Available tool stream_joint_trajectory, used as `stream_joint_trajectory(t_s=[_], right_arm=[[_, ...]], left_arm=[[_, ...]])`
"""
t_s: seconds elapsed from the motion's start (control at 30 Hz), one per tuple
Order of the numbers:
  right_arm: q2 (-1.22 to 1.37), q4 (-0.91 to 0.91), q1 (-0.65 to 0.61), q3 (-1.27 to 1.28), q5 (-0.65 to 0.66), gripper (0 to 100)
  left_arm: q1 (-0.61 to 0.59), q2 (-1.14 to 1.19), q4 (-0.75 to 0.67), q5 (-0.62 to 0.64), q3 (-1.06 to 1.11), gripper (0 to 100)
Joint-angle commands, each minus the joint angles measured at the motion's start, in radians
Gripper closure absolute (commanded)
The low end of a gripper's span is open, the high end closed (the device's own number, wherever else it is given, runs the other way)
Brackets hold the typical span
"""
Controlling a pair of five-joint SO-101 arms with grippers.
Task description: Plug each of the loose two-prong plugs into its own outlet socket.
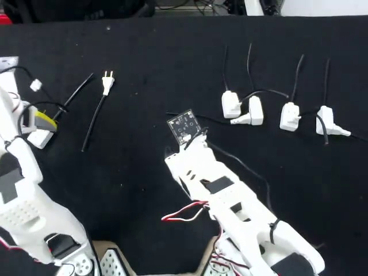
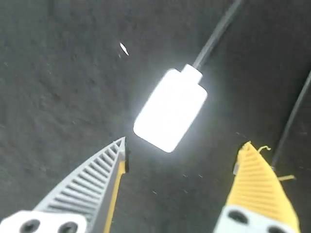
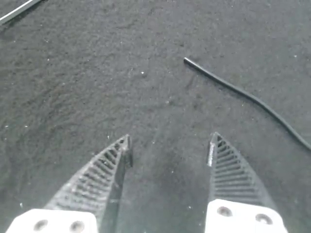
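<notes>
A loose two-prong plug [image 1: 107, 82] lies at the back left, its black cable trailing toward the front. At the table's left edge my left gripper [image 1: 40, 123] hangs open over a white rectangular block [image 1: 39, 138] with a black cable. In the left wrist view that block [image 2: 170, 109] lies just beyond the open left gripper [image 2: 184, 143], between the lines of its grey and yellow fingers. Several white outlet blocks [image 1: 231, 104] sit in a row at the right. My right gripper [image 3: 171, 137] is open over bare black cloth, with nothing between its fingers.
A thin black cable end [image 3: 243, 94] lies ahead of the right gripper. The right arm [image 1: 224, 195] stretches from the front centre toward the middle. A small white connector [image 1: 35, 85] lies at the far left. Black cloth [image 1: 144, 52] covers the table.
</notes>
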Motion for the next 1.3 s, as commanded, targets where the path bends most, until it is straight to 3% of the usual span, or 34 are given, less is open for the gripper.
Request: stream_joint_trajectory(t_s=[0.0, 0.67, 0.87, 1.27], right_arm=[[-0.03, -0.023, -0.008, 0.001, 0.012, 76.7], [-0.03, -0.023, -0.008, 0.001, 0.011, 76.6], [-0.03, -0.023, -0.008, 0.001, 0.011, 76.6], [-0.03, -0.023, -0.008, 0.001, 0.012, 76.6]], left_arm=[[-0.021, 0.029, 0.006, -0.061, -0.116, 65], [-0.027, 0.155, 0.009, -0.069, -0.197, 65], [-0.021, 0.167, 0.133, -0.069, -0.366, 65], [-0.018, 0.167, 0.135, -0.069, -0.44, 65]])
